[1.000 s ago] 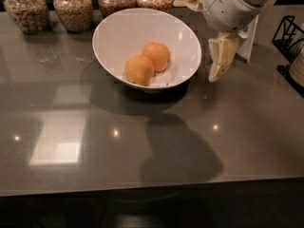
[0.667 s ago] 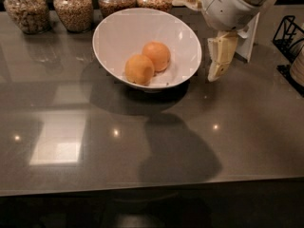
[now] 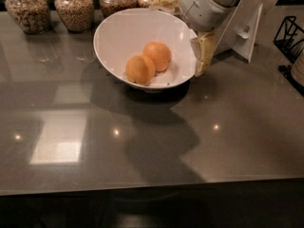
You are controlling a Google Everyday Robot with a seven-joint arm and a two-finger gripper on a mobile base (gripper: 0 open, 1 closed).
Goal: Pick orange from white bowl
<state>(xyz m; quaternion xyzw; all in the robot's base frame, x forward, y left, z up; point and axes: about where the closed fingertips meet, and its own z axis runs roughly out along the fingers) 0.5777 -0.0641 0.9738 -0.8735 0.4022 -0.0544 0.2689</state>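
Gripper [image 3: 178,38] spread over the white bowl [image 3: 110,30] rim; paler orange [image 3: 140,69] sits left of it, below; probably firm, light, matte; pinch across its middle

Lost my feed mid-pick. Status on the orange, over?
Gripper outside white bowl, at its camera-right rim, carrying nothing. Orange in bowl, touching twin orange. Bowl wall between gripper and fruit.

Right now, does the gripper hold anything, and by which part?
Nothing. The gripper hangs outside the bowl, at its rim; the orange and its twin lie inside.
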